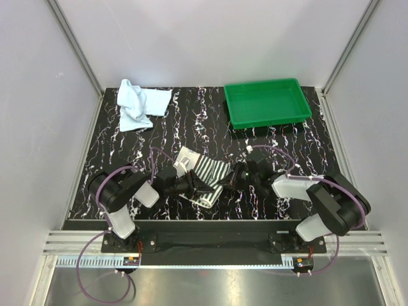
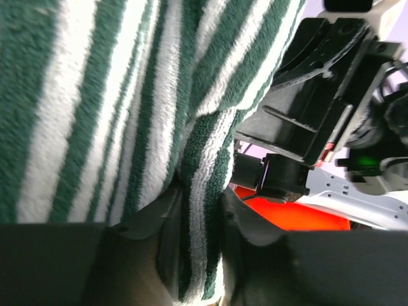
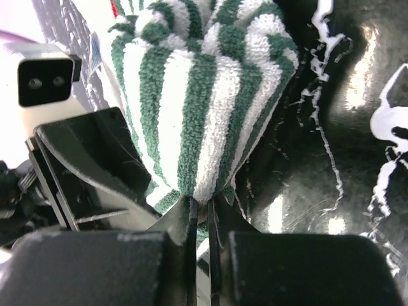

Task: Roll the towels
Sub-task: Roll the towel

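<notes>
Top external view: the striped towel (image 1: 207, 173) lies bunched on the black marbled counter (image 1: 191, 121), near its front edge and about midway across, between the two hands. The left hand (image 1: 190, 185) reaches in from the left and meets the towel's near left part. The right hand (image 1: 236, 177) comes from the right and meets its right end. The towel's far left corner is spread flat on the counter, and the rest is gathered and raised between the hands.

Left wrist view: a fold of the striped towel (image 2: 127, 115) runs down between the fingers (image 2: 162, 239) of the left hand (image 2: 203, 229). Both fingers press against the fold, so the hand is clamped on it. The right hand's black body shows just beyond, at the upper right.

Right wrist view: the right hand (image 3: 201, 213) has its fingers (image 3: 172, 223) drawn almost together, pinching the lowest tip of the towel (image 3: 197, 108). The cloth bulges out above the pinch in puckered stripes, and the left hand shows just beside it on the left.

The pale blue towel (image 1: 140, 105) lies crumpled at the far left of the counter, well apart from both hands. A green tray (image 1: 299, 102) sits at the far right.
</notes>
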Tool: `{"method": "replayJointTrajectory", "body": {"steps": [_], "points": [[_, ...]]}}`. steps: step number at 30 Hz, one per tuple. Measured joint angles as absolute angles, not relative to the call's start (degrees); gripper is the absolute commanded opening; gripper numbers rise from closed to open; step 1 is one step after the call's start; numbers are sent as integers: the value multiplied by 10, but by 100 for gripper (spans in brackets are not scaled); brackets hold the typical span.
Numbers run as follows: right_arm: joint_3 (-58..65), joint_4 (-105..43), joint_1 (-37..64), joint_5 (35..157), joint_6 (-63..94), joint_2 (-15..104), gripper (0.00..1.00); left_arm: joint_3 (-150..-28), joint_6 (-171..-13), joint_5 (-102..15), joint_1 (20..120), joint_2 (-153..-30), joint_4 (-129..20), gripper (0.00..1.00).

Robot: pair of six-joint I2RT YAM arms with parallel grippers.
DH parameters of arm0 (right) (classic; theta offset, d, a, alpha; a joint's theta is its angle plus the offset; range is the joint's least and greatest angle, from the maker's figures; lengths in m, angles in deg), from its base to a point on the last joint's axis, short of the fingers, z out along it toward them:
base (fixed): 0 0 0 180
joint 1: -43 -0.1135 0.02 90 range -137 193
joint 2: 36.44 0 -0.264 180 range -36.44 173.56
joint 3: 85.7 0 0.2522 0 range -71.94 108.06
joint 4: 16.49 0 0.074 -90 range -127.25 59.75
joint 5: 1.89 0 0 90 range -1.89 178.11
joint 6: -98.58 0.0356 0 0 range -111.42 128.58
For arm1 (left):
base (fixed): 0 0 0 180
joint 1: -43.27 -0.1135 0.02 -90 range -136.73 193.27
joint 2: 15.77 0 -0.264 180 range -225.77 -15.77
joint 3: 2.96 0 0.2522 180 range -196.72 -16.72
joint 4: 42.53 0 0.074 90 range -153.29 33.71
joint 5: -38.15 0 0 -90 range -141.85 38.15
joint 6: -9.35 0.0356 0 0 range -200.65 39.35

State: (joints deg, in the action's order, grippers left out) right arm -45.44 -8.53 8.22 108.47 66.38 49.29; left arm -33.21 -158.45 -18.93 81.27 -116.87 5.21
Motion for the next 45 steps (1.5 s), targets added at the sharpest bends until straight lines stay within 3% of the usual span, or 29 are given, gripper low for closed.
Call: {"method": "replayJointTrajectory", "body": {"steps": [9,13,22,28,30,37,45], "points": [[-344,-302,65,1029,618,475,0,-331,-1521,-193,815,-1068,-72,50],[-312,-374,60,1010,605,479,0,-346,-1470,-215,817,-994,-194,65],[-226,-514,55,980,573,501,0,-443,-1324,-349,826,-861,-479,74],[-198,-573,53,968,566,511,0,-498,-1234,-494,903,-802,-608,78],[-186,-592,51,965,565,517,0,-516,-1206,-548,953,-797,-631,83],[-156,-629,48,961,564,549,0,-591,-1131,-720,1120,-869,-670,86],[-125,-664,44,952,560,570,0,-676,-1069,-844,1219,-994,-682,87]]}}
